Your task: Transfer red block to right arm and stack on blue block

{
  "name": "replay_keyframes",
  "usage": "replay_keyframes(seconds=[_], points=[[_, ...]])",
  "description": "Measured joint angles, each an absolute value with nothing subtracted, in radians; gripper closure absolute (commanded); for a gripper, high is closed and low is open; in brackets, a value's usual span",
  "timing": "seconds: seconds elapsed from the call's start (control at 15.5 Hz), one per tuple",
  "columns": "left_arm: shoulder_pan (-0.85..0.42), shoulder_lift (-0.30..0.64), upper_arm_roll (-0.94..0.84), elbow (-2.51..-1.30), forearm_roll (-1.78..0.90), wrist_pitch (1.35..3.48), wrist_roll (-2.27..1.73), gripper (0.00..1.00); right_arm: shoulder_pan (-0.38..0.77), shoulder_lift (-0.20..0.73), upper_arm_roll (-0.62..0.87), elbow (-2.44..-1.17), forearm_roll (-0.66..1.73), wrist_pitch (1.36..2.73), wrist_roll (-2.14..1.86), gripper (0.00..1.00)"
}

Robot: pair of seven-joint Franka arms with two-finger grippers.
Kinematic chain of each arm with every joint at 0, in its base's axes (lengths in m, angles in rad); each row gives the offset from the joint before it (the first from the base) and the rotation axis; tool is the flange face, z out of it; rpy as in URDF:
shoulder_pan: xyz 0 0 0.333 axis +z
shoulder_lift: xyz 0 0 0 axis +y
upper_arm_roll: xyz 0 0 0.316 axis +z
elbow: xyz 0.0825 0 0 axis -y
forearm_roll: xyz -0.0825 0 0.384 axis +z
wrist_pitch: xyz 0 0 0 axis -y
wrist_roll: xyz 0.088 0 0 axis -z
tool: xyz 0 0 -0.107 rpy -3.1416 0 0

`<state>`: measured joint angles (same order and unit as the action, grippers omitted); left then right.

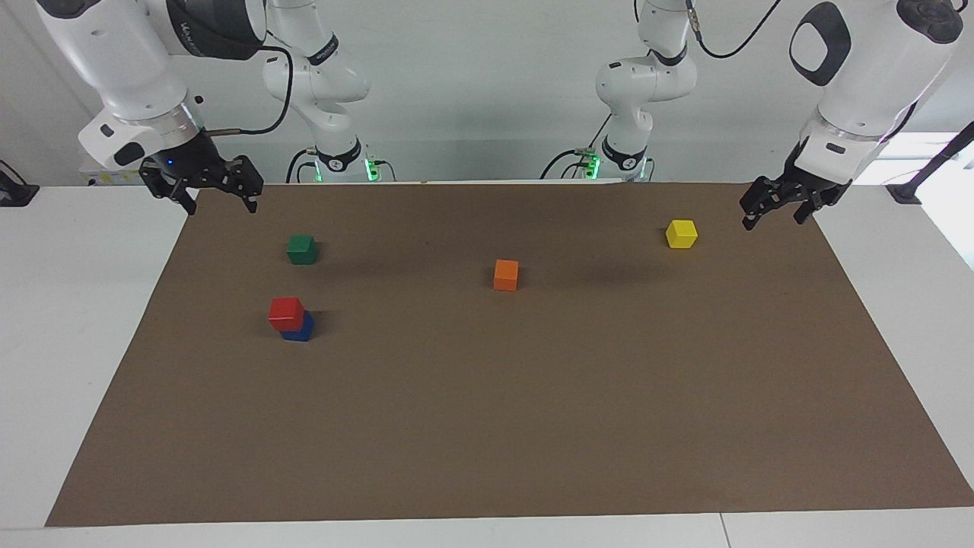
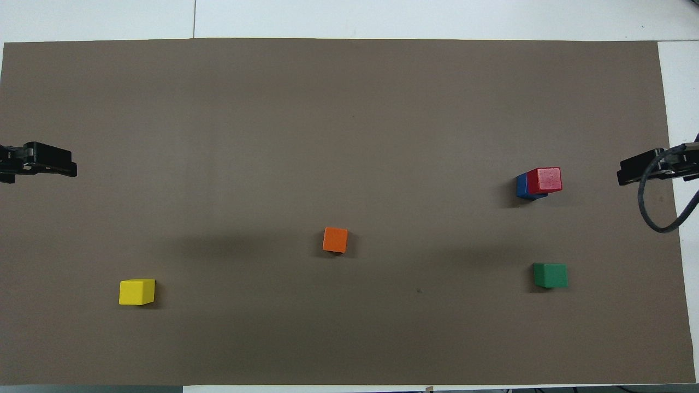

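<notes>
1. Red block (image 1: 286, 313) sits on the blue block (image 1: 302, 329), set a little off-centre so that one edge of the blue block shows beneath it; in the overhead view the pair (image 2: 544, 180) lies at about 3 o'clock on the brown mat (image 1: 487, 426), toward the right arm's end of the bench (image 1: 68, 320).
2. Green block (image 1: 301, 249) stands apart from the stack, nearer to the robots, at about 4 o'clock on the mat in the overhead view (image 2: 550, 275).
3. Orange block (image 1: 505, 275) rests close to the mat's centre, just toward 6 o'clock in the overhead view (image 2: 335, 239).
4. Yellow block (image 1: 681, 234) lies toward the left arm's end, at about 8 o'clock in the overhead view (image 2: 136, 291).
5. Right pincer (image 1: 204, 199) hangs in the air over the mat's edge at the right arm's end, its fingers spread and holding nothing, well apart from the stack.
6. Left pincer (image 1: 775, 211) hangs over the mat's edge at the left arm's end, well away from the yellow block, fingers spread and empty.
</notes>
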<state>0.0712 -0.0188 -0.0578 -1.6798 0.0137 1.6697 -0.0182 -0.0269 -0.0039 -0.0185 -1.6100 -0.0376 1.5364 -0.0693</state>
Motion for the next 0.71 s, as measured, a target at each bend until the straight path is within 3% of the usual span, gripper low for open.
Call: replay_keyframes(seconds=[0.71], points=[[0.071, -0.019, -0.058, -1.68, 0.014, 1.67, -0.018, 0.0, -0.019, 0.002, -0.033, -1.609, -0.038, 1.555, -0.069, 0.0]])
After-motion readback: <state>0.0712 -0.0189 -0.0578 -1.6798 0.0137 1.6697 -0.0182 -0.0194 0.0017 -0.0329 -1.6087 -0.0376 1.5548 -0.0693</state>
